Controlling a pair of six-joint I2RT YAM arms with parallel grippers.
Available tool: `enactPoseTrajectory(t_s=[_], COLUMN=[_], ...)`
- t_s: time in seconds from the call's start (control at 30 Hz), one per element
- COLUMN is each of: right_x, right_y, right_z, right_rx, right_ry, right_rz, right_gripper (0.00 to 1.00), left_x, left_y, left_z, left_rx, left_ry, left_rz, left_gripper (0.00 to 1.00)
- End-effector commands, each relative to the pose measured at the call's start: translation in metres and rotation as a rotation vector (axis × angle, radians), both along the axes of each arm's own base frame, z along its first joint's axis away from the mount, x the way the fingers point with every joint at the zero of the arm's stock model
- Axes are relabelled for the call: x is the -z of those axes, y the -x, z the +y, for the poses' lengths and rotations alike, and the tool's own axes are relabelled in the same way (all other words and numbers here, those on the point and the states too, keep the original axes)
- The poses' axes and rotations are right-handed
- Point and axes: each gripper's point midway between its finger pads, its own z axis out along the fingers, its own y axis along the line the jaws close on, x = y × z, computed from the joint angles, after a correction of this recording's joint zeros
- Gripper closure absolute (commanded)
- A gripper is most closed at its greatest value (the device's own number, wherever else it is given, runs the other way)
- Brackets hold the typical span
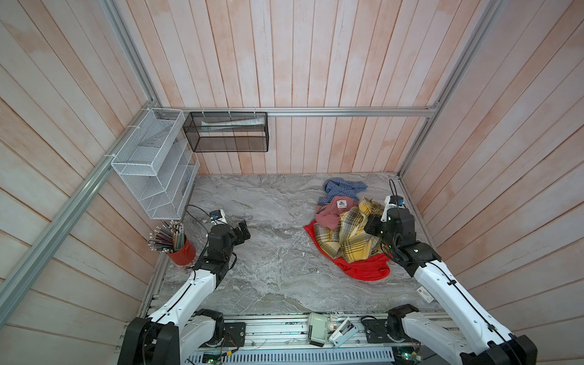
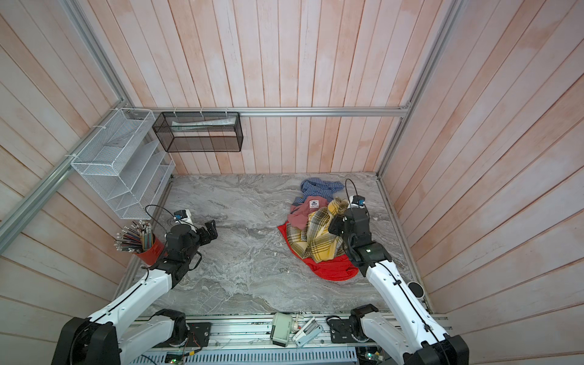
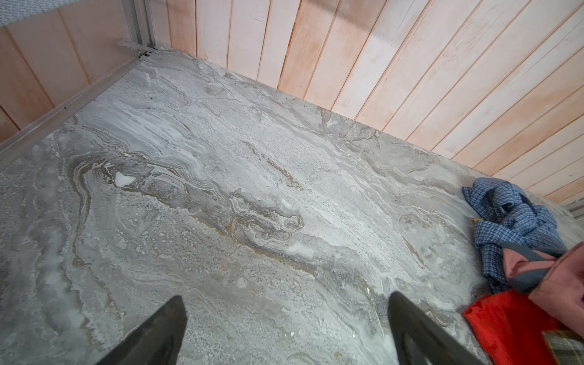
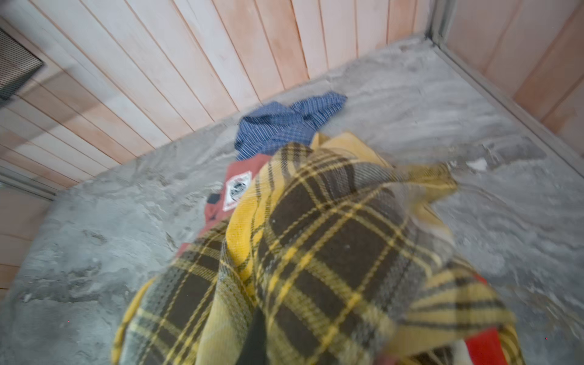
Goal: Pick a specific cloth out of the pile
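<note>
The right arm (image 1: 442, 284) was stretched forward along the right side of the table (image 1: 268, 252), with the forearm raised and the wrist bent down and inward over the pile (image 1: 343, 221) of clothes. The right gripper (image 1: 372, 222) was pushed into the upper folds of the plaid shirt (image 1: 349, 243). Its jaws were closed together on a bunch of that cloth, though the fingers were buried in the fabric and could not be made out. In the blurred right wrist view, the plaid shirt (image 4: 316, 246) was gathered up close before the camera.

In both top views the plaid shirt (image 2: 316, 245) was on top of the pile, at the right rear of the table. A red garment (image 1: 363, 268) was spread flat beneath it and showed along its near and left edges. A pink garment (image 1: 328, 213) with a white patch was pressed against the far left side of the plaid shirt. A blue checked shirt (image 1: 339, 188) was crumpled behind both, nearest the back wall.

The left arm (image 1: 196, 284) was kept on the left side with the elbow bent and the wrist pointed toward the middle of the table. The left gripper (image 1: 245, 227) was held above bare tabletop, well apart from the pile. In the left wrist view the left gripper (image 3: 286, 298) had its jaws spread wide with nothing between them. A red cup of pencils (image 1: 181, 251) was set just beside the left arm, at the table's left edge.
</note>
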Motion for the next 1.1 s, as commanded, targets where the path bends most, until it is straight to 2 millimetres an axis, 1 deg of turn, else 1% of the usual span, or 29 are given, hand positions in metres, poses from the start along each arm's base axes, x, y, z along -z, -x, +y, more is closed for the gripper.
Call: enactPoseTrajectory(t_s=[0.0, 0.03, 0.07, 0.1, 0.17, 0.27, 0.33, 0.4, 0.47, 0.57, 0.6, 0.77, 0.83, 0.87, 1.0, 1.07], right_x=[0.018, 0.024, 0.027, 0.027, 0.021, 0.0, -0.014, -0.03, -0.043, -0.06, -0.063, -0.061, -0.053, -0.046, -0.008, 0.009], right_y=[-0.002, -0.003, -0.005, -0.008, -0.013, -0.018, -0.017, -0.011, -0.003, 0.012, 0.017, 0.044, 0.055, 0.061, 0.083, 0.088], right_z=[-0.006, -0.006, -0.006, -0.006, -0.008, -0.01, -0.013, -0.017, -0.018, -0.015, -0.012, 0.005, 0.011, 0.016, 0.032, 0.035], right_rx=[0.024, 0.014, 0.005, -0.001, -0.002, -0.003, 0.007, 0.017, 0.019, 0.016, 0.01, 0.01, 0.011, 0.006, -0.017, -0.016], right_ry=[-0.047, -0.043, -0.028, -0.009, 0.026, 0.064, 0.075, 0.082, 0.076, 0.073, 0.077, 0.067, 0.047, 0.033, 0.038, 0.055], right_rz=[0.032, 0.05, 0.064, 0.069, 0.069, 0.049, 0.039, 0.028, 0.02, 0.029, 0.041, 0.109, 0.139, 0.162, 0.261, 0.296], right_gripper=[1.0, 1.0, 0.87, 0.73, 0.41, 0.24, 0.13, 0.05, 0.02, 0.02, 0.02, 0.02, 0.02, 0.02, 0.04, 0.05], left_x=[0.001, 0.002, 0.002, 0.003, 0.004, 0.005, 0.006, 0.007, 0.008, 0.008, 0.008, 0.004, 0.003, 0.003, 0.004, 0.005], left_y=[0.001, 0.001, 0.001, 0.001, 0.001, 0.001, 0.002, 0.003, 0.004, 0.005, 0.005, 0.006, 0.008, 0.009, 0.01, 0.01], left_z=[-0.004, -0.004, -0.004, -0.004, -0.003, -0.003, -0.003, -0.002, -0.001, -0.001, -0.001, -0.001, 0.0, 0.0, 0.001, 0.0], left_rx=[0.011, 0.011, 0.011, 0.01, 0.007, 0.003, 0.004, 0.0, -0.004, -0.003, -0.003, -0.005, -0.009, -0.009, -0.011, -0.007], left_ry=[0.022, 0.023, 0.025, 0.024, 0.023, 0.024, 0.025, 0.024, 0.023, 0.02, 0.019, 0.023, 0.026, 0.026, 0.028, 0.031], left_rz=[-0.007, -0.003, -0.001, 0.004, 0.006, 0.016, 0.023, 0.024, 0.024, 0.026, 0.025, 0.016, 0.008, 0.005, 0.0, 0.003], left_gripper=[0.0, 0.0, 0.0, 0.0, 0.0, 0.0, 0.0, 0.0, 0.0, 0.0, 0.0, 0.0, 0.0, 0.0, 0.0, 0.0])
